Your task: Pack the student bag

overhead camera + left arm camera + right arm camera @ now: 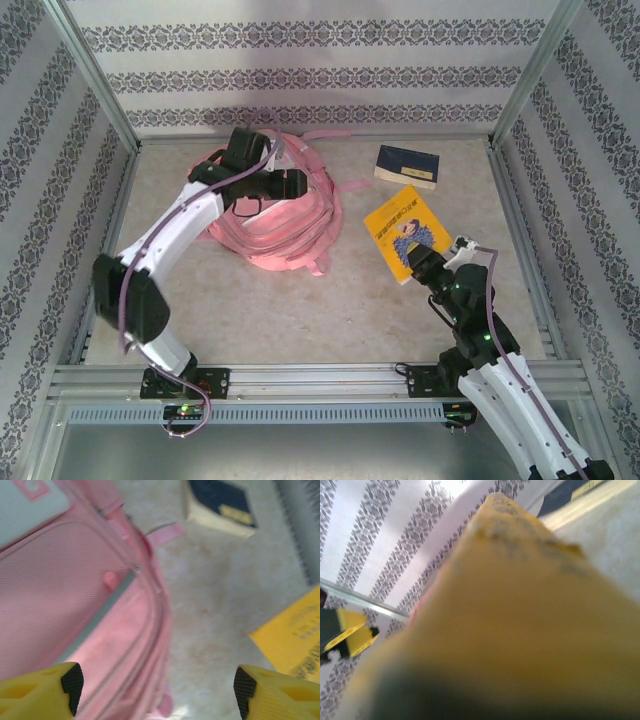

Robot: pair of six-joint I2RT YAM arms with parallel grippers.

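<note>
Rail (320,372): aluminium, running along the near edge of the table (300,310).
Right gripper (420,266): low on the right side, closed on the near corner of the yellow book (405,228). In the right wrist view the cover (510,620) sits close up and blurred.
Yellow book: right of centre, well apart from the bag. Whether its gripped corner is off the table cannot be told.
Student bag (285,225): pink, lying slumped left of centre toward the far side, with straps trailing onto the table on its right. The left wrist view shows its ribbed pink panel (60,590) and a zipper line.
Left gripper (292,184): above the bag's right edge, its 2 yellow fingers (50,692) spread wide with nothing between them. Bag fabric lies below on one side and bare table on the other.
Dark blue book (407,166): flat on the far right, beyond the yellow book and apart from it.
Back wall (320,75): pale wallpaper with dark patterned stripes.
</note>
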